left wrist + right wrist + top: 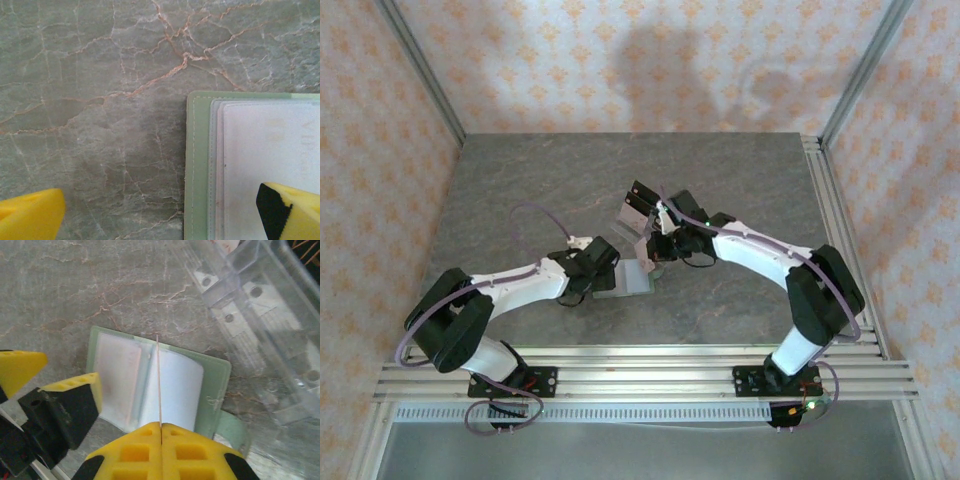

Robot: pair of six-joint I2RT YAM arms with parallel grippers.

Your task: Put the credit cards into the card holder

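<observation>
the right arm's fingers (135, 452) are pinched tight on one credit card (159, 380), seen edge-on as a thin line running straight up the frame from their tips; just beyond it the card holder (215, 371) lies open and flat on the tabletop (75, 285), its long axis across the frame, so the card's edge points at the seam between the two leaves; whether the far edge touches a pocket mouth is hard to tell; the left arm's fingers (30, 215) stand wide apart, one tip over the holder's leaf, probably to pin it.
</observation>
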